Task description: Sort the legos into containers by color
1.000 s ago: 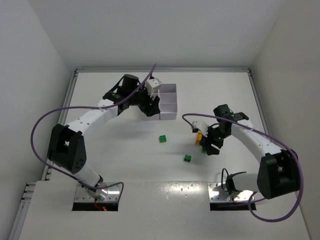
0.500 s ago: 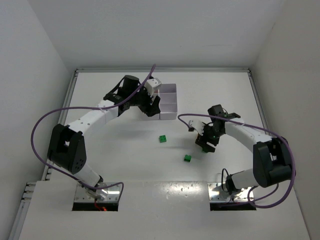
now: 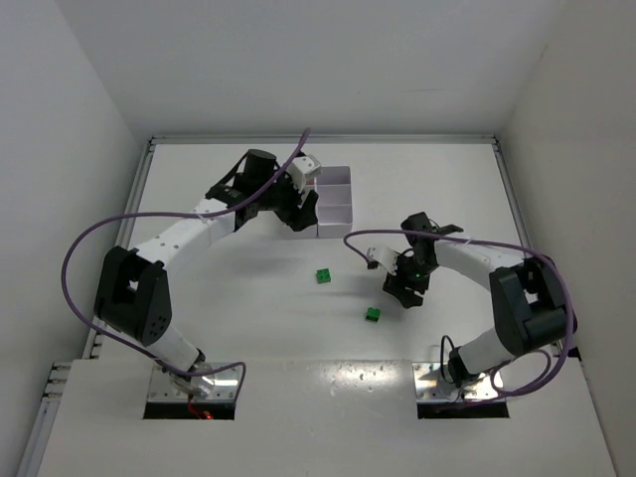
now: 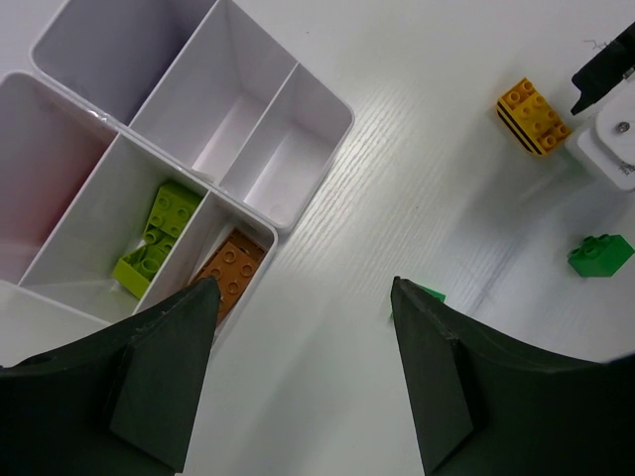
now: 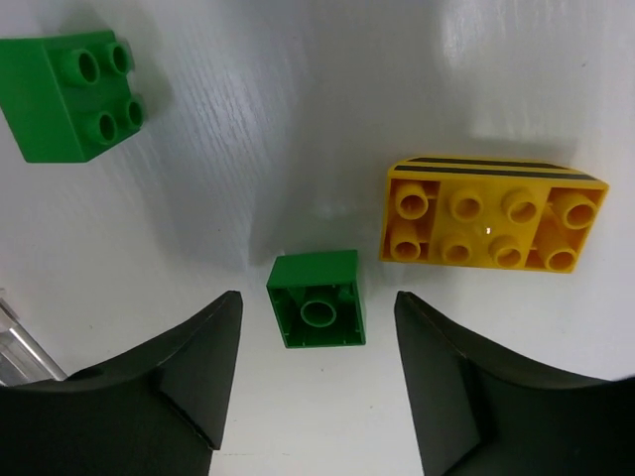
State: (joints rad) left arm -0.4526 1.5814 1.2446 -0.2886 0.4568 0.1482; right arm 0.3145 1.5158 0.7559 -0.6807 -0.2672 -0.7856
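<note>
Top cam: L gripper [image 3: 300, 212] sits at the left edge of the white six-compartment container [image 3: 338, 204]; R gripper [image 3: 407, 286] is right of the container and nearer the arm bases, well apart from it; neither claw's opening is readable from up here.

Top cam also shows two green bricks on the table [image 3: 248, 298] on the base side of the container, one near [image 3: 324, 276], one farther and more to the right [image 3: 373, 314].

L wrist cam only: claw spread wide, nothing held, bare table between the fingers [image 4: 159, 377]; lime brick [image 4: 154, 238] in the mid compartment of the container's closer row; orange brick [image 4: 230, 268] in the end compartment beside it; yellow 2x4 [image 4: 534, 116] on the table, well right of the container.

R wrist cam only (container out of frame): claw open wide, straddling an overturned green brick [image 5: 316, 312], hollow side up; gap on each side, no contact; past it a green 2x2 [image 5: 79, 81] lying on its side and the yellow 2x4, black stripes on its side.
</note>
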